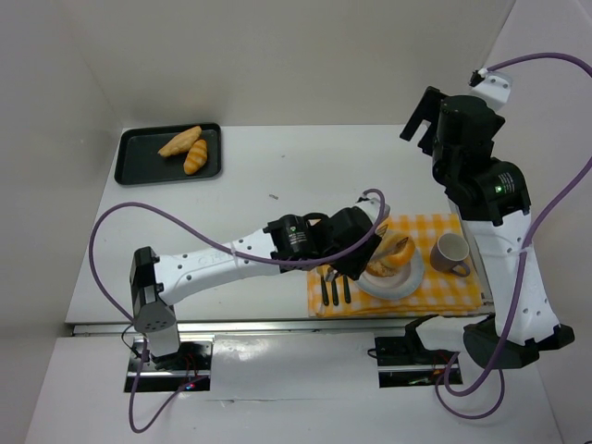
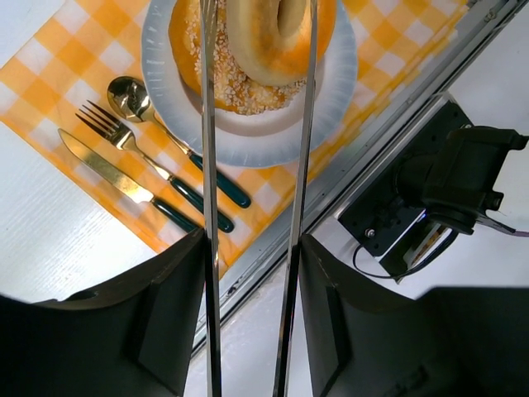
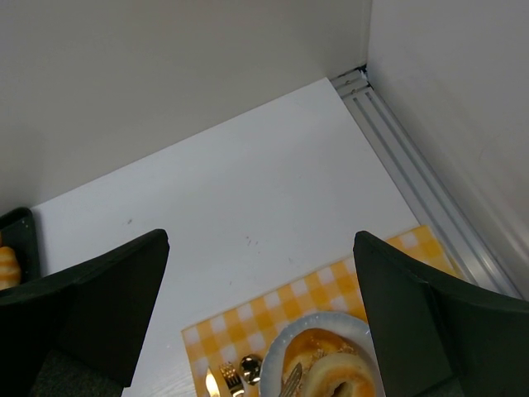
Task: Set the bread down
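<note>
Two pieces of bread lie on the white plate (image 1: pixel 408 286): a pale ring-shaped bread (image 2: pixel 279 33) resting on a seeded one (image 2: pixel 221 83). My left gripper (image 1: pixel 366 244) hangs just left of the plate, part open, holding metal tongs (image 2: pixel 210 165). The tongs' two arms stand apart on either side of the ring bread (image 1: pixel 398 251), and I cannot tell whether they touch it. In the left wrist view the left gripper (image 2: pixel 252 248) shows both blades lying against its fingers. My right gripper (image 1: pixel 421 116) is raised at the back right, open and empty, pointing nearly level across the table.
The plate (image 2: pixel 331 95) sits on a yellow checked cloth (image 1: pixel 453 298) near the front edge, with a knife, fork and spoon (image 2: pixel 132 141) to its left and a cup (image 1: pixel 450 252) to its right. A black tray (image 1: pixel 139 172) at the back left holds two more breads (image 1: pixel 188 148).
</note>
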Robot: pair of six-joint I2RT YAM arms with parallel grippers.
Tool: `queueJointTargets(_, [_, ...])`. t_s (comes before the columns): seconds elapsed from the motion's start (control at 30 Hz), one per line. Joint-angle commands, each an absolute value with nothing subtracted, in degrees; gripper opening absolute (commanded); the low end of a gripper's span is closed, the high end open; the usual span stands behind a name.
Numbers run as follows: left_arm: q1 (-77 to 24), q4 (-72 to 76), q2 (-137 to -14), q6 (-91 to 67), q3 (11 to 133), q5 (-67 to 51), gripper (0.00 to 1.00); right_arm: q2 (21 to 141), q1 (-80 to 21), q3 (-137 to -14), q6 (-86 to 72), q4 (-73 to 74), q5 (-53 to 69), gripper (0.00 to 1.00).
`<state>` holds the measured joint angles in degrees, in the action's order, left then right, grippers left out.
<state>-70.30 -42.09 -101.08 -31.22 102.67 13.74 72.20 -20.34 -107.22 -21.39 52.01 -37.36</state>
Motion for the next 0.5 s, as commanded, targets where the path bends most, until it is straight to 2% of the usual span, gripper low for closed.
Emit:
queueJointTargets(0.0, [-70.7, -41.0, -97.0, -30.0, 105.6, 15.3, 0.59, 71.0, -20.0, -106.6, -21.7, 52.5, -37.1, 1.0])
queueJointTargets(0.23, [-70.7, -41.5, -93.8, -30.5, 104.9, 19.9, 0.56, 71.0, -20.0, -106.6, -21.7, 52.5, -37.1, 1.0])
queueJointTargets(0.47, [-68.5, -45.3, -85.0, -32.2, 98.0, 30.8, 0.55, 71.0, -20.0, -106.6, -21.7, 53.1, -36.0, 1.0])
